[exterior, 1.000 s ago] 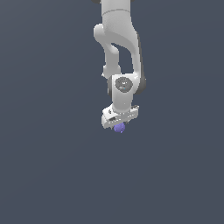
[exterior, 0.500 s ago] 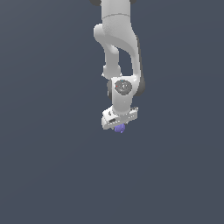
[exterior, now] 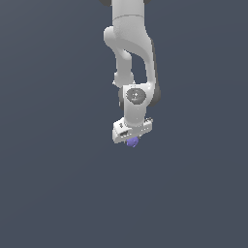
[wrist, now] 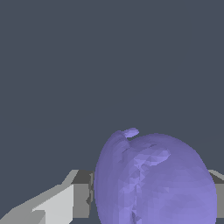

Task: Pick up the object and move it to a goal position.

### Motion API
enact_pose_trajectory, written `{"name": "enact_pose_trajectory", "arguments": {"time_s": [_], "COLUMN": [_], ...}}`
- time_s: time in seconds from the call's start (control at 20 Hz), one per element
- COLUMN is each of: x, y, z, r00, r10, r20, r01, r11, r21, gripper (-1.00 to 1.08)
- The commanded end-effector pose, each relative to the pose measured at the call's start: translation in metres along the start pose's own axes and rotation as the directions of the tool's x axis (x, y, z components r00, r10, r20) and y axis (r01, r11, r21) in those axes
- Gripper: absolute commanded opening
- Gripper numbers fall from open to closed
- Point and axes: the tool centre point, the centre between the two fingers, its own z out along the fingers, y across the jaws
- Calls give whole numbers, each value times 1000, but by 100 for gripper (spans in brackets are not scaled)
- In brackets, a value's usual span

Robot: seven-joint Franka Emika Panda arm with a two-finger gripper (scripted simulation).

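Gripper (exterior: 132, 141) clasping the purple-blue plum-like object (wrist: 153, 179) between its fingers (wrist: 57, 203) — judged light, rigid, smooth-skinned — best held across its rounded flanks.

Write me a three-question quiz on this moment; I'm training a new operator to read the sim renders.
1. True or false: the purple-blue blob sits right under the white gripper in the exterior view.
2. In the wrist view, what fills most of the lower part of the picture?
A. a red cube
B. the purple-blue blob
C. a green ring
3. Fill in: in the exterior view, the arm reaches down from the ____ edge of the picture.

Key:
1. True.
2. B.
3. Top.
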Motion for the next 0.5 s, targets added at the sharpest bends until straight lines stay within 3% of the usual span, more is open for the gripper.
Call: {"name": "enact_pose_trajectory", "arguments": {"time_s": [0.0, 0.45], "x": [-2, -21], "y": [2, 25], "z": [-4, -44], "r00": [1000, 1000], "r10": [0, 0], "r20": [-1, -1], "r01": [0, 0], "r11": [1000, 1000], "r21": [0, 0], "gripper": [-100, -100]}}
